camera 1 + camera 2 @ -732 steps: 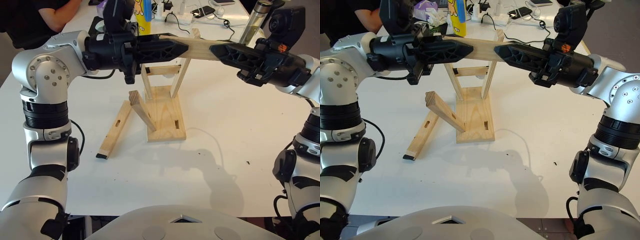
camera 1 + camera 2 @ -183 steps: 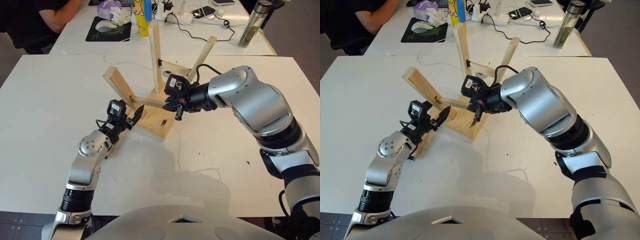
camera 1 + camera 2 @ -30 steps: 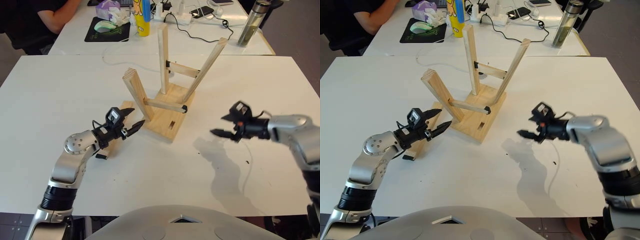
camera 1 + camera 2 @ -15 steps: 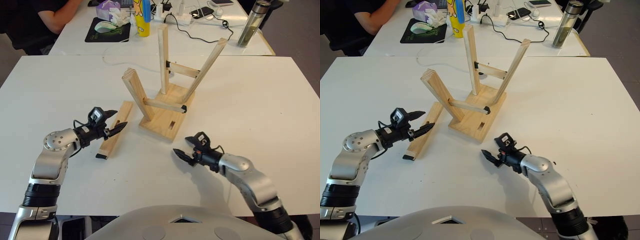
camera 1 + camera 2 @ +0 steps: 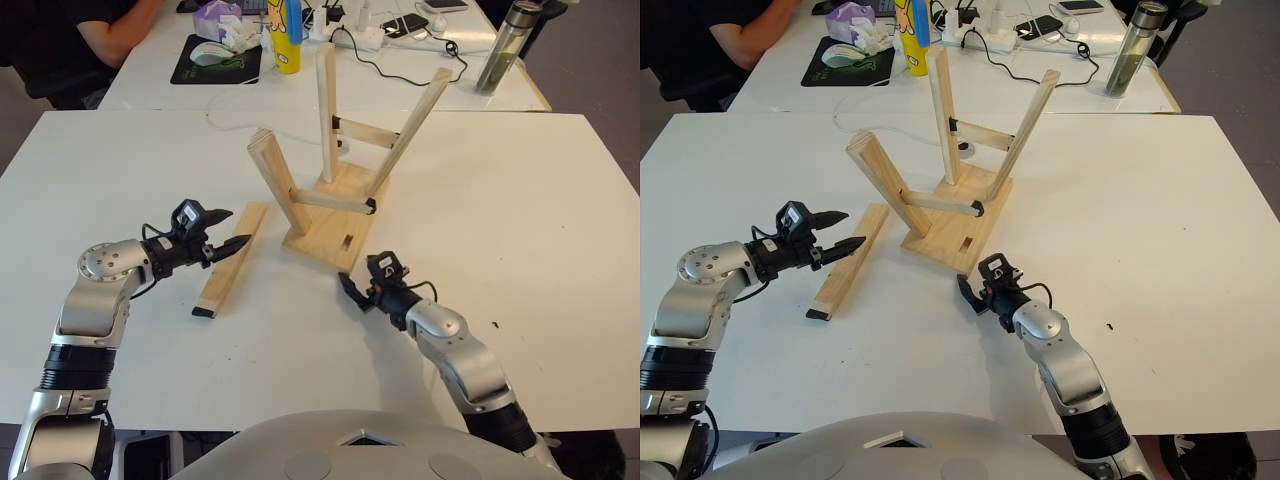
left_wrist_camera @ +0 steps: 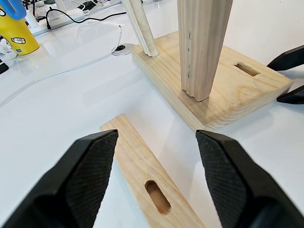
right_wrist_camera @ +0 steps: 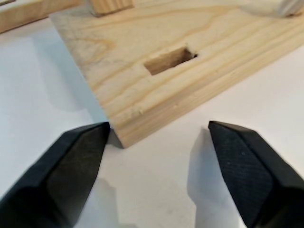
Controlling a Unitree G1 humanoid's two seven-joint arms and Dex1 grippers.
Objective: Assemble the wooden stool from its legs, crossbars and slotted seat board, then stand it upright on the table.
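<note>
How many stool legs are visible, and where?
4: the left leg, middle leg and right leg stand in the seat board; the loose leg lies flat beside it.

You have a white counter (image 5: 520,200) here; the seat board (image 5: 328,232) lies flat on it, slotted face up; the loose slotted leg (image 5: 230,258) lies flat just left of it, apart.

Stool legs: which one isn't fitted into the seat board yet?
The slotted leg lying flat on the table beside the left gripper; the other three stand in the seat board.
</note>
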